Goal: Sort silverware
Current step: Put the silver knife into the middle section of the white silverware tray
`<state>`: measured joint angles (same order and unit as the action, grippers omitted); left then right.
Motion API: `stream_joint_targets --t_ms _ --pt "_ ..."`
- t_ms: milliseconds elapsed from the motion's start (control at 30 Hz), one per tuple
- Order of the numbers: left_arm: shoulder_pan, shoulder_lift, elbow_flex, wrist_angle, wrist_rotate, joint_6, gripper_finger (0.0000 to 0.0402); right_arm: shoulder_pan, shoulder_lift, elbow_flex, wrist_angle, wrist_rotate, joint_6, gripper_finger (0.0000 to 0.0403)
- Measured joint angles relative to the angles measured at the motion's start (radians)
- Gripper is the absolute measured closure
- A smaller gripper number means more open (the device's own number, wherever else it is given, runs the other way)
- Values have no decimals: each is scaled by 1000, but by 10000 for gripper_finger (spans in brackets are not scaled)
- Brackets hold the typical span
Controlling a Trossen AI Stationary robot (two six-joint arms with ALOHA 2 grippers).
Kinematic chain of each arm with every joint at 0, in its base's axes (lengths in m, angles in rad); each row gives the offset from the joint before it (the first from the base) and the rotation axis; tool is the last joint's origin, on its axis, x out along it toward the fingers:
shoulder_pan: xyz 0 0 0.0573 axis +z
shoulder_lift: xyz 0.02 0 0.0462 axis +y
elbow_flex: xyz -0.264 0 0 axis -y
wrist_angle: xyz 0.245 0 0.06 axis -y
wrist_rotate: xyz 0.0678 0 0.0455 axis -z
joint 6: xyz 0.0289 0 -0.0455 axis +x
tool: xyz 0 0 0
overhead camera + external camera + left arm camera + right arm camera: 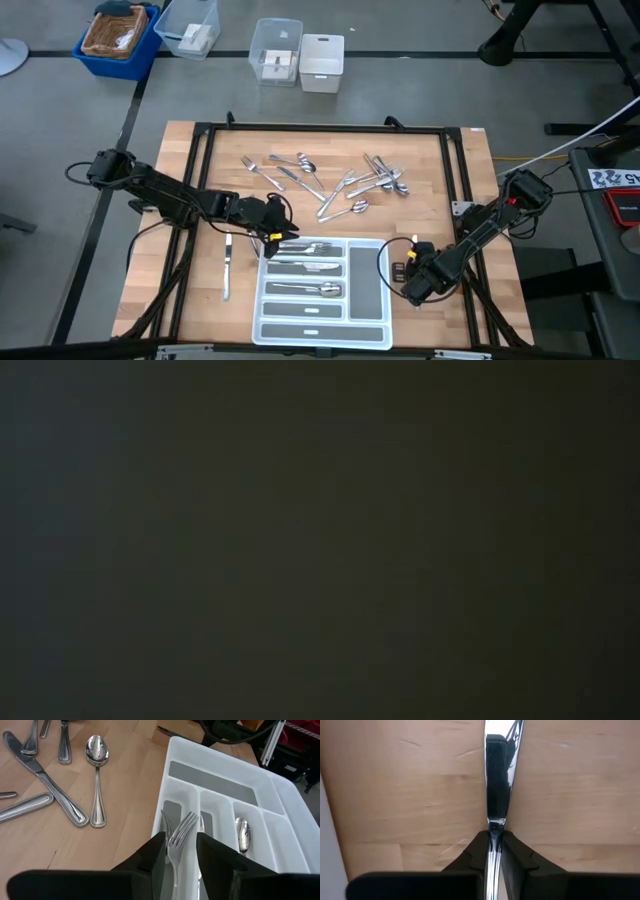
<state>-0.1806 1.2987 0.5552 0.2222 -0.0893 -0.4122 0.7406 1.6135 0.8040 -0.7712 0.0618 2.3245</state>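
Jaws first: our left gripper [181, 854] is part open and empty over the white tray [368, 290], forks already in its fork slot; our right gripper [494, 851] pinches a knife [498, 780] on the bench [470, 190] beside the tray.

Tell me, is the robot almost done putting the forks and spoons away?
Not yet. A few pieces lie in the white tray. The left gripper is part open and empty over it; the right gripper pinches a knife. A pile of silverware and one knife wait on the table.
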Motion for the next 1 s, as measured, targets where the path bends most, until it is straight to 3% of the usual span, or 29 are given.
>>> stream_joint_targets --t_ms 400,1000 --pt "0 0 0 0 0 -34 302 -2 -19 -2 5 104 -4 366" --pt "0 0 0 0 0 -78 302 -3 -33 -2 -1 157 -23 366"
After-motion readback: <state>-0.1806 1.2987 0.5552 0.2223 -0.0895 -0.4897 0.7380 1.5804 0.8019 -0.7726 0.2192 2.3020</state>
